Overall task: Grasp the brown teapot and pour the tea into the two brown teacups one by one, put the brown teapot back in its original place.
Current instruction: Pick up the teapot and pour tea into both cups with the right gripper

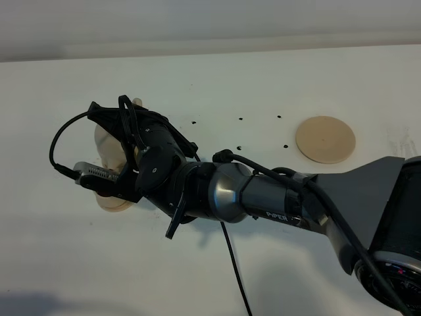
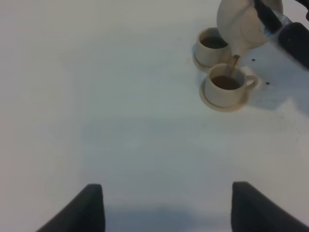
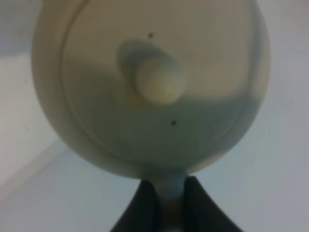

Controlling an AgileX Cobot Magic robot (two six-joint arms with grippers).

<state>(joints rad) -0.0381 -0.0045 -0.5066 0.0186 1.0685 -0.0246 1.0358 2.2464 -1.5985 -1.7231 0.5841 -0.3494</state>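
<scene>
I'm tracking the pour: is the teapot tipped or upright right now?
Tipped: in the left wrist view the teapot leans spout-down, and a brown stream runs into the teacup beneath it.

The squat tan ceramic teapot (image 2: 241, 24) is hanging tilted over 1 small tan ceramic teacup (image 2: 224, 87), the twin teacup (image 2: 212, 46) standing just beside it. The flat round tan disc (image 1: 325, 139) is lying well rightward on the bench (image 1: 131, 276).
</scene>
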